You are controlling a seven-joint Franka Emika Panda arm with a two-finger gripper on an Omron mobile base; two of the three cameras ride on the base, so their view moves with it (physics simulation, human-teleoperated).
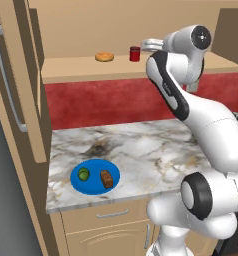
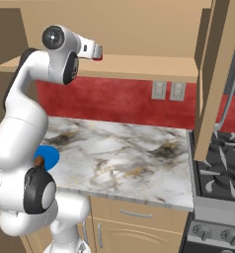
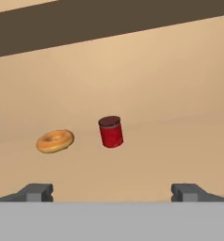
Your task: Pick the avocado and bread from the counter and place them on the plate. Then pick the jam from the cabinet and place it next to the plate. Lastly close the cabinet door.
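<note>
Plate (image 1: 93, 187) on worktop (image 1: 141, 145), front-left: holds avocado (image 1: 84, 174) & bread (image 1: 107, 179), side by side, apart. Jam (image 3: 110, 132) upright on cabinet (image 1: 91, 30) shelf, ring pastry (image 3: 55, 140) near it; cabinet door (image 1: 16, 85) open. Pincer (image 3: 112, 190) jaws wide, empty, facing jam, not touching.

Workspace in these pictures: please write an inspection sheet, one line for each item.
Surface: marble counter, brownish smudges.
Job's things: avocado and bread lie on the blue plate; jam stands upright on the cabinet shelf; cabinet door open.
Clutter: ring pastry on the shelf beside the jam, apart from it.
Grippers: gripper open, empty, fingers short of the jam.
Cables: nothing seen.
Surroundings: red backsplash, wall outlets, stove.
</note>
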